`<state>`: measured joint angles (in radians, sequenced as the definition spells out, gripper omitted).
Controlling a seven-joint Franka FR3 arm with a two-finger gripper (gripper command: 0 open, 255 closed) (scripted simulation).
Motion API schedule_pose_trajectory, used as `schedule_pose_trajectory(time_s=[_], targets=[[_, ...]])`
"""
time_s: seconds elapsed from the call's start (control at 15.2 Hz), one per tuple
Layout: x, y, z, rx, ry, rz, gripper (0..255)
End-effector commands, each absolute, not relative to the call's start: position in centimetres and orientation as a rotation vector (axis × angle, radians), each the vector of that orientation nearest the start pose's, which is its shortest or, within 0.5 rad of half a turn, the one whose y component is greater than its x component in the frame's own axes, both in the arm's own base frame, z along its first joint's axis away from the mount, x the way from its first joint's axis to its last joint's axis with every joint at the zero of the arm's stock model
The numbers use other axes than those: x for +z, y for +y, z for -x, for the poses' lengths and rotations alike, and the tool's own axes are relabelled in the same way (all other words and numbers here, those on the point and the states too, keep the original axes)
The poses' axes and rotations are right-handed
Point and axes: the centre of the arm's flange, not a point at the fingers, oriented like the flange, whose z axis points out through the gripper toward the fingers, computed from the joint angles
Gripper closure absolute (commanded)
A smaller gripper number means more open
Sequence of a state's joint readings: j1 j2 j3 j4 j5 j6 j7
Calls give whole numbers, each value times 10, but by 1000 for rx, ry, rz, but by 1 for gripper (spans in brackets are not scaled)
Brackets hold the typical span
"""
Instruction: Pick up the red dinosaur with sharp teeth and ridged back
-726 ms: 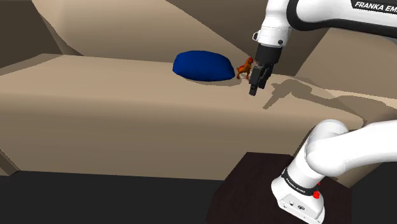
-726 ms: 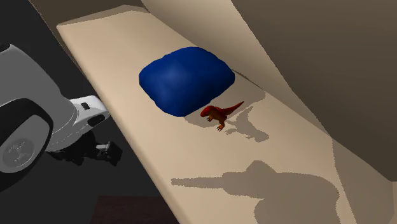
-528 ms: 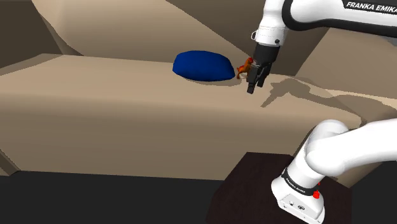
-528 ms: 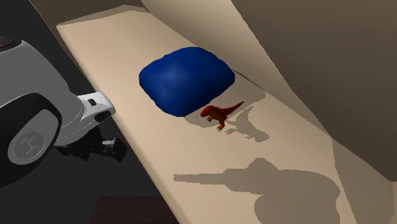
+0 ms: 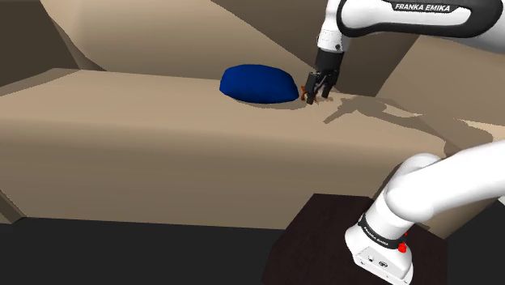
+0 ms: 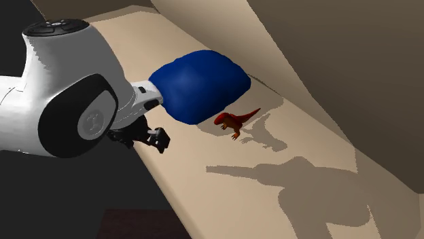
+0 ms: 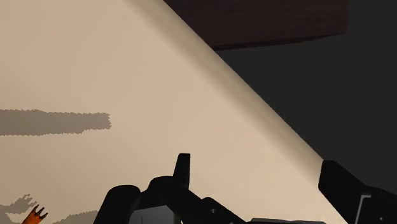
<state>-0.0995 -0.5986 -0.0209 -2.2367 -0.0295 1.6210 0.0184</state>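
Broad beige surface (image 5: 162, 138) (image 6: 190, 156) (image 7: 95, 63), pale in the light, crossed by the arm's long shadow. White arm (image 5: 421, 16) (image 6: 68, 95) next, reaching out from the dark stand (image 5: 324, 243) at the shoulder view's lower right and up over the surface. Blue cushion (image 5: 257, 84) (image 6: 200, 85), rounded and plump, lying on the surface close to the sloping wall behind. Black gripper (image 5: 316, 95) (image 6: 157, 140) (image 7: 257, 168) pointing down, fingers (image 7: 182, 167) spread well apart, gap between them bare, nothing held. Smallest of all, red dinosaur (image 5: 305, 91) (image 6: 234, 121) (image 7: 35, 215): standing on its feet on the surface just beside the cushion, tail stretched away from it, own shadow cast on the surface alongside. In the shoulder view, partly covered by the gripper hanging in front of it; in the second exterior view, clearly apart from the gripper and untouched. In the wrist view, just an orange-red tip beside the gripper, outside the gap of the fingers.
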Motion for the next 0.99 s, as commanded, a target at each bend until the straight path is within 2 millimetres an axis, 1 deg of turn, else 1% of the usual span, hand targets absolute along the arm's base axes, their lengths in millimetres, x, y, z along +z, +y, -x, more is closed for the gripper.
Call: schedule_pose_trajectory(time_s=[0.0,0.46,0.92], targets=[[591,-68,-377,10,269,3165,0],[599,-138,-419,-50,475,3200,0],[613,-212,-452,-112,686,3220,0]])
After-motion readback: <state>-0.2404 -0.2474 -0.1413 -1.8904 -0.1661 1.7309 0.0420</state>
